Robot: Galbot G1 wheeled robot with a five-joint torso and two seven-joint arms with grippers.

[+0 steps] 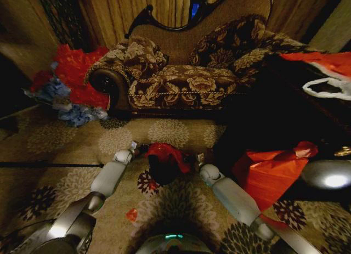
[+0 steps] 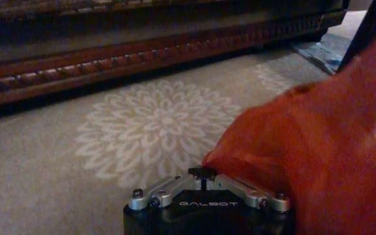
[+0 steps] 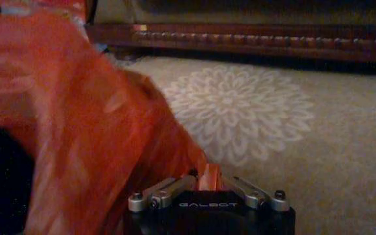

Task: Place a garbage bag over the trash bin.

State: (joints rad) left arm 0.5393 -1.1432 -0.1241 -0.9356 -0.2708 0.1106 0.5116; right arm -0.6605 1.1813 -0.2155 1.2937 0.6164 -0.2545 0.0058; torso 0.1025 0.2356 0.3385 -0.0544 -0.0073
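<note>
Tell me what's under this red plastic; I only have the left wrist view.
Observer: In the head view, the garbage bag is draped over the top of the trash bin, a small black one standing on the carpet.
Operator: Where is the other arm?
Observer: The right gripper is at the bin's far side from the left gripper. Its wrist view shows the bag's edge pinched between its fingers.
Operator: Any other red things nearby?
Observer: A bigger orange-red bundle stands to the robot's right.
</note>
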